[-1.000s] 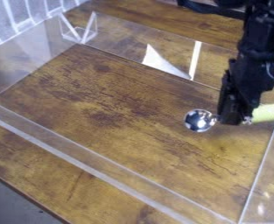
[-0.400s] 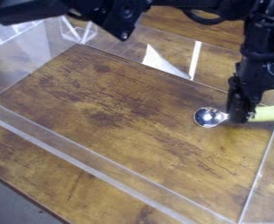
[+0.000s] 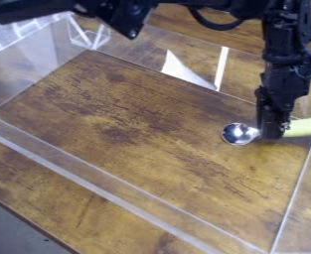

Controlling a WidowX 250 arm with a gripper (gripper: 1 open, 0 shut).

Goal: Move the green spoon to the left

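1. My arm [image 3: 39, 8] now reaches across the upper left and top of the frame; a second ago that stretch was out of the picture and I came down from the upper right. The lower links have shifted too.
2. The spoon [image 3: 305, 127] has changed place a little: its bowl [image 3: 238, 133] sits slightly farther right than it did a second ago, and barely differs from the last glimpse. So I have probably nudged or drawn it the wrong way for a leftward move; that is small and easily made good.
3. The spoon lies at the right of the frame, about halfway down, bowl to the left of me and green handle running to the right edge.
4. My gripper [image 3: 272, 129] is at the spoon's neck, between bowl and handle. My dark fingers hide the join, so I cannot tell whether they are clamped on it or merely around or against it.
5. I judge the step in hand to be securing the spoon, with the real move left still to do.
6. Next I should make sure of the hold, then carry it left over the bench [image 3: 118, 119]. A loose hold could let the spoon swivel or slip.
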